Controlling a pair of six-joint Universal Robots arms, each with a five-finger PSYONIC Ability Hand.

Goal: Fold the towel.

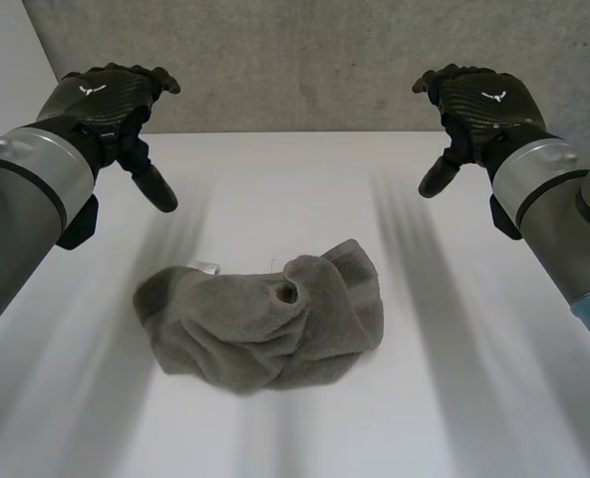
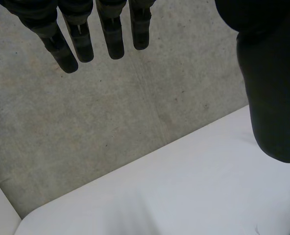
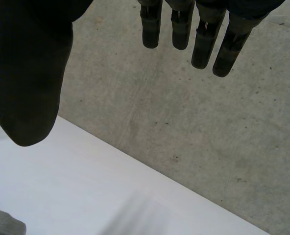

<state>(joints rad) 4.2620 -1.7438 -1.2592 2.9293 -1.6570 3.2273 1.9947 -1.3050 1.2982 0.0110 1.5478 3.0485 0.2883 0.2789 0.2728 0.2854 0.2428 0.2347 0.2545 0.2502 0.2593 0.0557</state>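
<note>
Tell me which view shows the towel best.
Head view: the whole crumpled grey towel lies on the table. The right wrist view catches a grey scrap of it; the left wrist view faces table and concrete.

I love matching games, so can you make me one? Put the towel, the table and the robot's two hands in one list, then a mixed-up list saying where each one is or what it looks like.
Things:
1. towel
2. table
3. left hand
4. right hand

Descriptions:
A. open, held in the air on the robot's right side
B. grey, crumpled in a heap
C. white and flat, with the heap lying on it
D. open, held in the air on the robot's left side

Pairs: 1-B, 2-C, 3-D, 4-A.
</note>
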